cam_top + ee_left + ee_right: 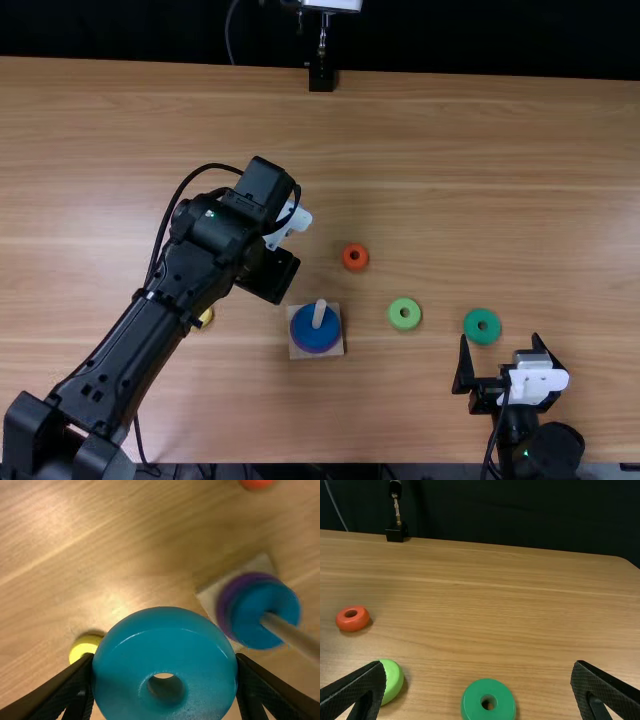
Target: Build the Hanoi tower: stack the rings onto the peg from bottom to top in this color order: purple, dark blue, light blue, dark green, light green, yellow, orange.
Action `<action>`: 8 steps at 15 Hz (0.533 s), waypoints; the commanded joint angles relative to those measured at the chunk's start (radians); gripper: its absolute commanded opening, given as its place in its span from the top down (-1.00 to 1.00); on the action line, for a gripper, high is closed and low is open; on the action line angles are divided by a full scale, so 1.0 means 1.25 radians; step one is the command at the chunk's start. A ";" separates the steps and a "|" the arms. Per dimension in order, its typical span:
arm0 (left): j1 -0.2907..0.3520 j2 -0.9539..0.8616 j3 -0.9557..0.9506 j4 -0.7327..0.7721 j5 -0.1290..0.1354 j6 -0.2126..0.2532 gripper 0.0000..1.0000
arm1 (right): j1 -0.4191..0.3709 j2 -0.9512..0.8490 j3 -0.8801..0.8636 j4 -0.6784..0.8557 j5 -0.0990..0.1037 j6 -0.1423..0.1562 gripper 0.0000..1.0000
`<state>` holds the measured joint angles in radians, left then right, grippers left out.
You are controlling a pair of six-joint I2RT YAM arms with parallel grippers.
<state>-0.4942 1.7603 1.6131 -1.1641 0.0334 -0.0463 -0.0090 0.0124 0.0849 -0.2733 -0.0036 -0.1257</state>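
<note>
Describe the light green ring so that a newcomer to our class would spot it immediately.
On the light brown table, find the square base with the upright peg. Just right of it in the top view lies the light green ring, flat on the wood. It is brighter and smaller than the dark green ring farther right.

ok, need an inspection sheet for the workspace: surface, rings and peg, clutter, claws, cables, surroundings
Surface: light brown wooden table, grain visible
Job's things: peg holds purple ring, dark blue ring on top; orange ring, light green ring, dark green ring, yellow ring on table
Clutter: nothing seen
Grippers: left claw closed on light blue ring; right claw open
Cables: black cable looped beside left arm
Surroundings: dark backdrop, stand at far edge
</note>
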 commanded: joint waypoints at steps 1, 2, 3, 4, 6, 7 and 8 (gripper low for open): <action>-0.015 -0.033 0.056 -0.017 0.004 -0.025 1.00 | -0.005 -0.010 -0.053 -0.055 0.012 0.000 -1.00; -0.029 -0.035 0.079 -0.030 0.003 -0.050 1.00 | -0.005 -0.010 -0.054 -0.055 0.012 0.000 -1.00; -0.042 -0.035 0.101 -0.041 0.004 -0.065 1.00 | -0.005 -0.010 -0.053 -0.055 0.012 0.000 -1.00; -0.056 -0.039 0.121 -0.051 0.004 -0.075 1.00 | -0.005 -0.010 -0.054 -0.055 0.012 0.000 -1.00; -0.087 -0.041 0.148 -0.079 0.003 -0.123 1.00 | -0.005 -0.010 -0.054 -0.055 0.012 0.000 -1.00; -0.103 -0.045 0.156 -0.089 0.003 -0.144 1.00 | -0.005 -0.010 -0.053 -0.055 0.012 0.000 -1.00; -0.119 -0.049 0.161 -0.097 0.003 -0.154 1.00 | -0.005 -0.010 -0.054 -0.055 0.012 0.000 -1.00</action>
<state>-0.6319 1.7397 1.7763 -1.2816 0.0334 -0.1974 -0.0090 0.0120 0.0849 -0.2729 -0.0032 -0.1257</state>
